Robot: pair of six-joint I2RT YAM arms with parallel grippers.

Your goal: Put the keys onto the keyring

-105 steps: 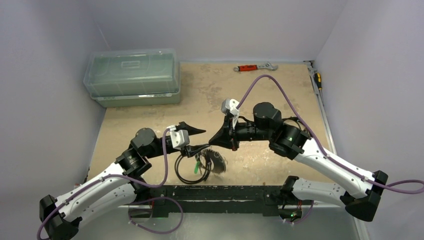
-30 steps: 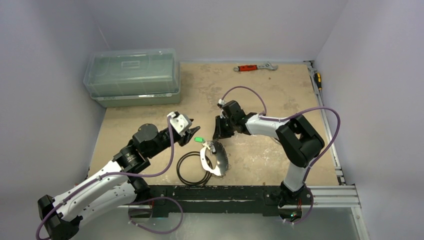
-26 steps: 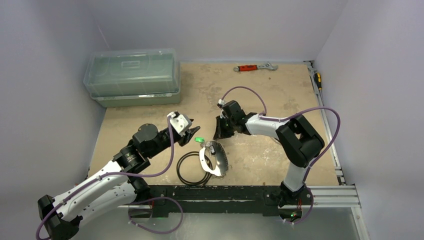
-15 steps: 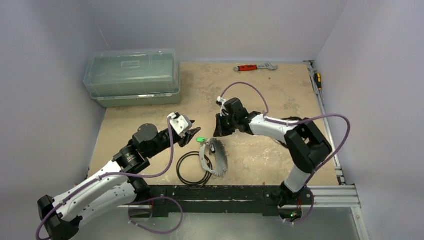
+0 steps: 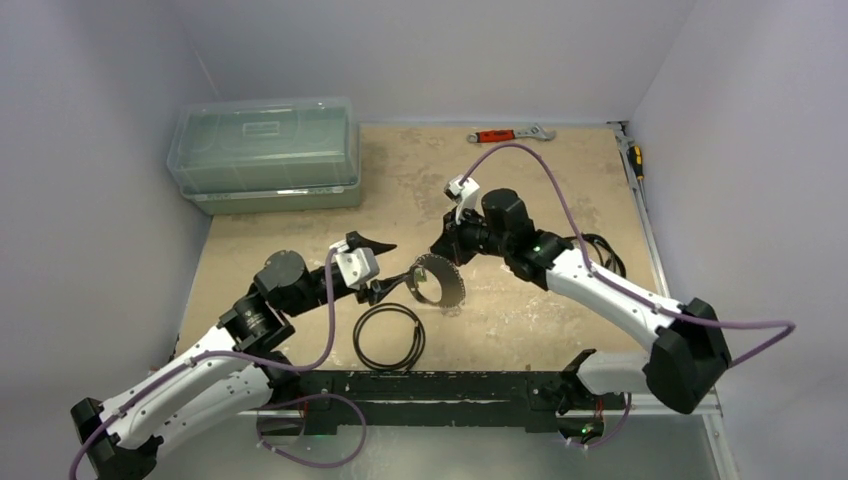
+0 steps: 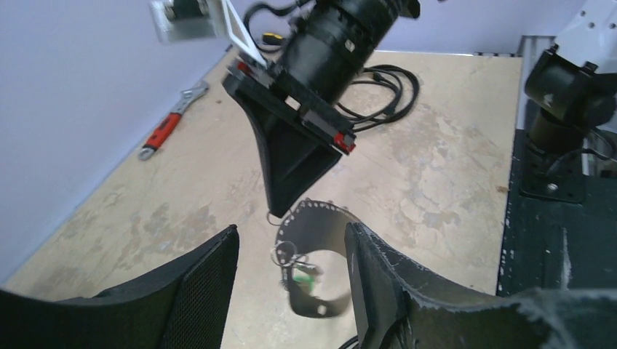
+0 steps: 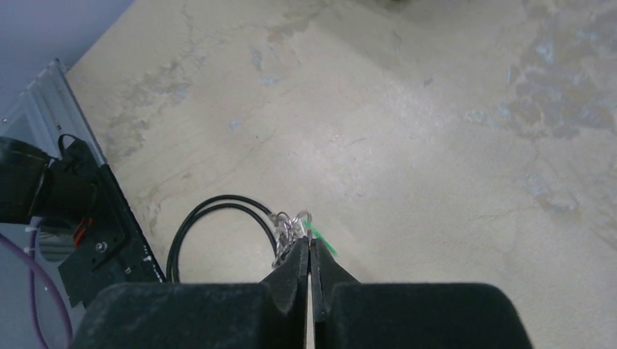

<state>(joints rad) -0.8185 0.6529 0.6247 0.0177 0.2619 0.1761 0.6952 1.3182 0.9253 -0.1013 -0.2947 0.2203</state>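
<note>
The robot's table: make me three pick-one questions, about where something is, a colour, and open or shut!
1. Where is the red-handled metal wrench on the tan table? A near the far edge; B at the near edge; C held in the air.
2. What colour is the small bright piece among the little silvery keys? A pink; B green; C blue.
3. How is the right gripper? A wide open; B half open; C shut.
Answers: A, it lies by the back wall; B, it shows bright green; C, its jaws press together on the big round keyring.
</note>
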